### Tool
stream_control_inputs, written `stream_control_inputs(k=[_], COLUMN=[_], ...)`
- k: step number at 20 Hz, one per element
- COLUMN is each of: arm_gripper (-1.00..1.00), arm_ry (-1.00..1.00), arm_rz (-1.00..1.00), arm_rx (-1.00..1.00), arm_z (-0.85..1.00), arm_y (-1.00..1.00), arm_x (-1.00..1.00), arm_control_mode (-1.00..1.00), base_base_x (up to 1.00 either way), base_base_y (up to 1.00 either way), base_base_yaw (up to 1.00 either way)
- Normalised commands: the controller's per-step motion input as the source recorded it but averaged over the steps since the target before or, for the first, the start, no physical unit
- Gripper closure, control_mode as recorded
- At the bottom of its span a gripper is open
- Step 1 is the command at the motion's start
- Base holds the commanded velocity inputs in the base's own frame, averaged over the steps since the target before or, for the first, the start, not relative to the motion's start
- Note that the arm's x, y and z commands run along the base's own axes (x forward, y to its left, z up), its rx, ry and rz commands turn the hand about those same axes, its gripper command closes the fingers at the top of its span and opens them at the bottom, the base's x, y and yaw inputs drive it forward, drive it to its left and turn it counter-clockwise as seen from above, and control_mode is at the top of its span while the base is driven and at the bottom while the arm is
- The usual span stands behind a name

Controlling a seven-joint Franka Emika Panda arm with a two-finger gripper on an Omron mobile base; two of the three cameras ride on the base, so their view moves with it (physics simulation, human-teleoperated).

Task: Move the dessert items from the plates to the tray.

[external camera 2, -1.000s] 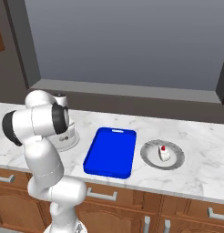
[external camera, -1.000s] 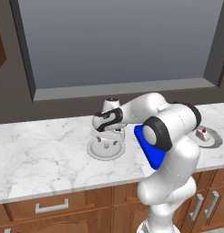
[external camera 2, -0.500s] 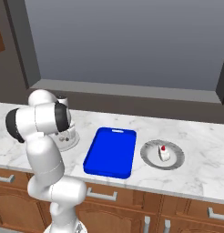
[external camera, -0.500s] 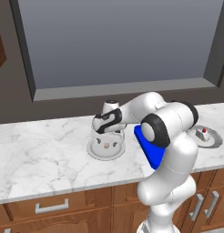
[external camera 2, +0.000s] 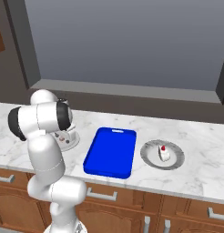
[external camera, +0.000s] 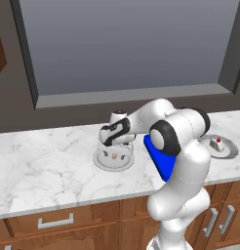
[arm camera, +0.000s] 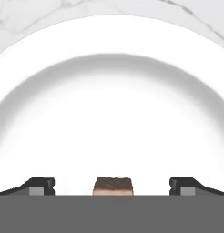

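Now | gripper (arm camera: 112, 185) wide open | straddling brown morsel (arm camera: 113, 185), no contact seen

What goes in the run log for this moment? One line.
gripper: open, low over left plate | brown dessert: between fingertips, not gripped | red-topped dessert: on right plate | tray: bare

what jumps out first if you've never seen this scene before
The bright blue tray lies bare mid-counter between two silvery plates. The white arm bends over the left plate, its open gripper straddling a tan-brown morsel. On the right plate sits a whitish morsel with a red top.
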Motion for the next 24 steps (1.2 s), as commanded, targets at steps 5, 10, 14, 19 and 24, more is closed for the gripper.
stream_control_inputs(k=[5, 10, 14, 19, 24], arm_gripper=[-1.0, 1.0, 1.0, 1.0, 1.0], arm_ry=[0.0, 0.0, 0.0, 0.0, 0.0], arm_rz=[0.0, 0.0, 0.0, 0.0, 0.0], arm_rx=[0.0, 0.0, 0.0, 0.0, 0.0], arm_z=[-0.09, 0.0, 0.0, 0.0, 0.0], arm_y=[0.0, 0.0, 0.0, 0.0, 0.0], arm_x=[0.0, 0.0, 0.0, 0.0, 0.0], arm_control_mode=[-1.0, -1.0, -1.0, -1.0, -1.0], base_base_x=[0.0, 0.0, 0.0, 0.0, 0.0], base_base_y=[0.0, 0.0, 0.0, 0.0, 0.0], base_base_yaw=[0.0, 0.0, 0.0, 0.0, 0.0])
